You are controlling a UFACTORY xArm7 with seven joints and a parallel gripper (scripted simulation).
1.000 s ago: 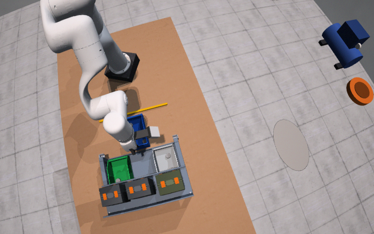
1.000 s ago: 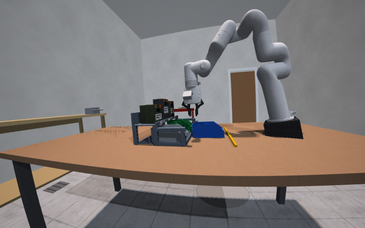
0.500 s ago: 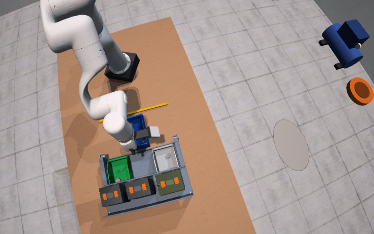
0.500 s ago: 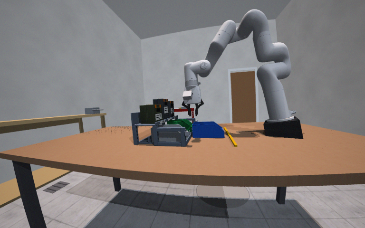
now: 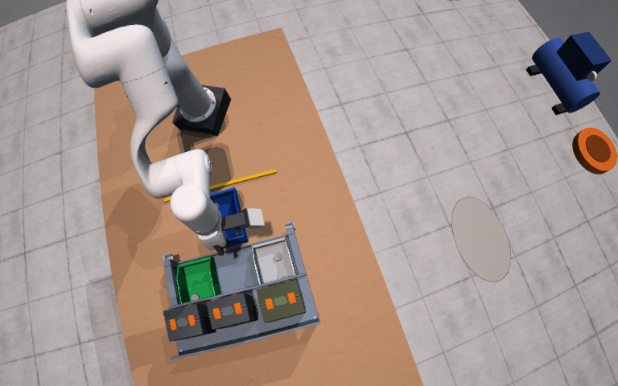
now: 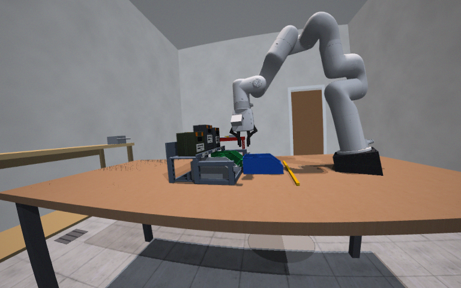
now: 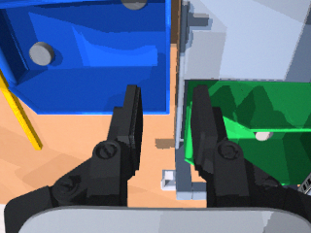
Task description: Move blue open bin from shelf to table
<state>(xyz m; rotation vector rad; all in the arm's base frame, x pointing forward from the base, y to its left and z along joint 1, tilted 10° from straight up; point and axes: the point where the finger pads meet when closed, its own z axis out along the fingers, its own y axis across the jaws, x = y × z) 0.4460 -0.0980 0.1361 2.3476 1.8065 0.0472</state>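
The blue open bin [image 5: 225,201] [image 6: 262,164] [image 7: 97,94] stands flat on its base on the table top, in front of the shelf [image 5: 295,254] [image 7: 184,170]. A narrow gap separates them. Two grey round parts show inside it in the wrist view, one [image 7: 42,53] whole and one [image 7: 134,3] cut by the frame edge. My gripper [image 5: 228,252] [image 6: 244,145] [image 7: 166,103] is partly open and empty, above the bin's height, over the shelf's front edge. The green bin [image 5: 195,275] [image 7: 282,99] and the whitish bin [image 5: 269,268] look level on the shelf, with an unoccupied place between them.
A yellow strip [image 5: 259,174] [image 6: 291,173] [image 7: 21,116] lies close to the blue bin's open front. Two dark grey cases [image 5: 187,334] [image 5: 232,321] and an olive case [image 5: 280,311] [image 6: 186,144] stand behind the bins. A small stub [image 7: 196,20] projects at the shelf's front edge.
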